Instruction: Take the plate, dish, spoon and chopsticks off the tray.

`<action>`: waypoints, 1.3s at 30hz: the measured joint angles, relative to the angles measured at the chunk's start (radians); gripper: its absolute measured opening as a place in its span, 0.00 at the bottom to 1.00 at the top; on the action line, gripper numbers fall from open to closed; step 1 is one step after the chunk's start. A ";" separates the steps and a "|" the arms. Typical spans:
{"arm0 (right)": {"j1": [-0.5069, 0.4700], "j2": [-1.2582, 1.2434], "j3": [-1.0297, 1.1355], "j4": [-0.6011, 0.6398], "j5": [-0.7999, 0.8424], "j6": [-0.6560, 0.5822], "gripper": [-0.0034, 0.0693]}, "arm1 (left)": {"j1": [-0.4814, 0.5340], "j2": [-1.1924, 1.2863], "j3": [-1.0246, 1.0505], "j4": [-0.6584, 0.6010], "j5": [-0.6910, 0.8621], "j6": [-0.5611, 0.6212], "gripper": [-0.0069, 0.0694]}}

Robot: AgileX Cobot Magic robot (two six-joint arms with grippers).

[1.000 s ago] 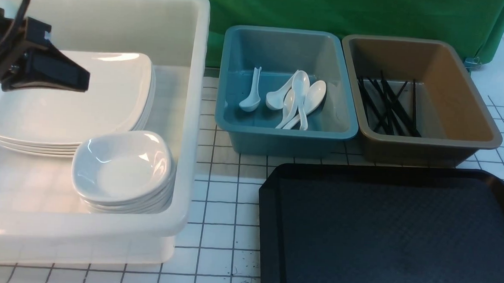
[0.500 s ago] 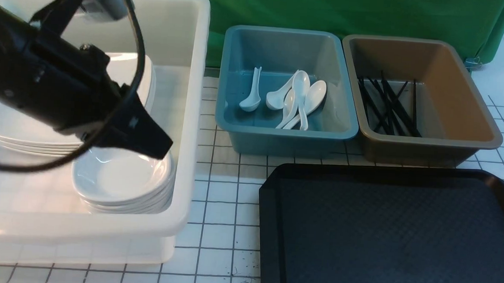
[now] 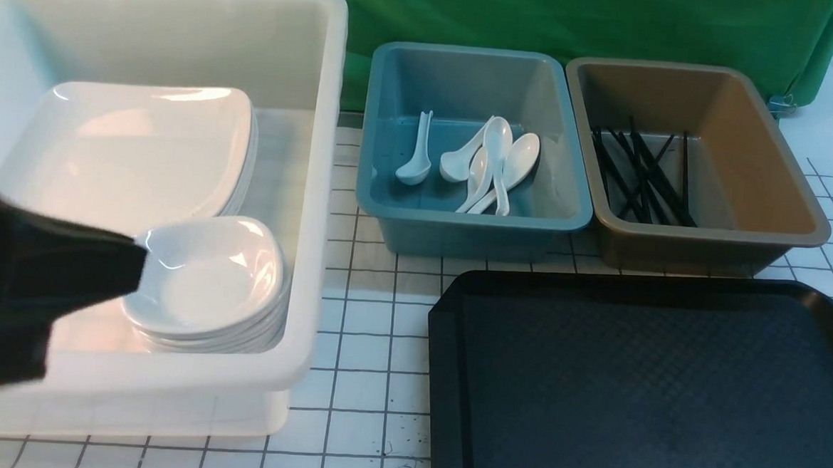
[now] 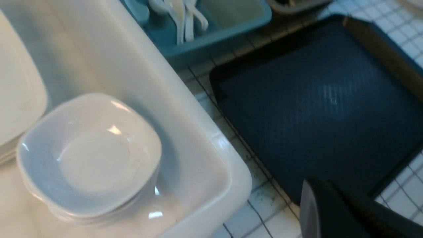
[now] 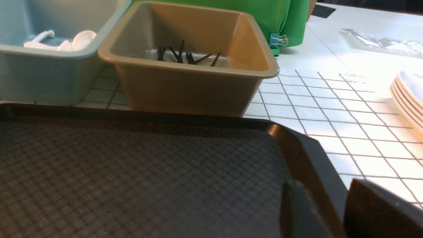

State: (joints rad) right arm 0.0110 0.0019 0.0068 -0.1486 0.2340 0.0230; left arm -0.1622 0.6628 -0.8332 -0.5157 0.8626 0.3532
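Tray (image 3: pixel 651 389) bare, on gridded bench (image 3: pixel 368 331), right of white tub (image 3: pixel 319 186). Plates (image 3: pixel 129 147) stacked in white tub, small dishes (image 3: pixel 208 273) stacked beside them. Spoons (image 3: pixel 492 159) in blue tub (image 3: pixel 474 223); chopsticks (image 3: pixel 640 174) in brown tub (image 3: pixel 708 242). Left gripper (image 3: pixel 129 269) over white tub's near-left part, tip at dish stack edge, fingers clenched, empty. Right gripper (image 5: pixel 330 211) low at tray's right rim, fingers (image 5: pixel 297 211) parted, nothing between them. More plates (image 5: pixel 408 99) stacked on bench, right of tray.
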 joint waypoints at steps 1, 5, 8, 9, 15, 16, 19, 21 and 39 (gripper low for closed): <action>0.000 0.000 0.000 0.000 0.000 0.000 0.37 | 0.000 -0.067 0.065 -0.014 -0.062 0.000 0.09; 0.000 0.000 0.000 0.000 0.000 0.000 0.37 | 0.000 -0.231 0.234 -0.028 -0.290 -0.001 0.09; 0.000 0.000 0.000 0.000 0.000 0.000 0.38 | 0.000 -0.350 0.350 -0.029 -0.441 -0.001 0.09; 0.000 0.000 0.000 0.000 0.000 0.000 0.38 | 0.000 -0.394 0.395 -0.031 -0.482 -0.001 0.09; 0.000 0.000 0.000 0.000 0.000 0.000 0.38 | 0.000 -0.471 0.513 -0.024 -0.512 -0.001 0.09; 0.000 0.000 0.000 0.000 0.000 0.000 0.38 | 0.000 -0.471 0.526 -0.009 -0.513 -0.001 0.09; 0.000 0.000 0.000 0.000 0.000 0.000 0.38 | 0.000 -0.471 0.560 0.060 -0.517 0.000 0.09; 0.000 0.000 0.000 0.000 0.000 0.000 0.38 | 0.000 -0.471 0.571 0.119 -0.520 0.000 0.09; 0.000 0.000 0.000 0.000 0.000 0.000 0.38 | 0.200 -0.629 0.818 0.499 -0.707 -0.341 0.09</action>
State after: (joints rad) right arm 0.0110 0.0019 0.0068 -0.1486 0.2340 0.0233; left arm 0.0376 0.0340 -0.0148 -0.0170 0.1552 0.0120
